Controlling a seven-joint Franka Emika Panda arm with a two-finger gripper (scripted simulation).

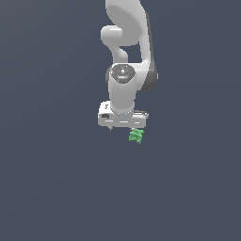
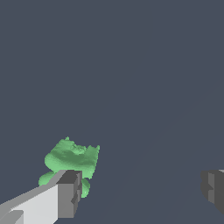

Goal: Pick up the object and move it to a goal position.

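Note:
The object is a small bright green, lumpy piece with jagged edges. In the exterior view it sits just under the end of the white gripper hand on the exterior view's right. My gripper points down and is open. In the wrist view the gripper has its two dark fingertips far apart with nothing between them. The object lies right at one fingertip, which hides part of it. It is not in the gap between the fingers. I cannot tell whether it touches that finger.
The white arm rises straight above the gripper in the exterior view. All around is a plain dark grey-blue surface, and no other objects or edges show.

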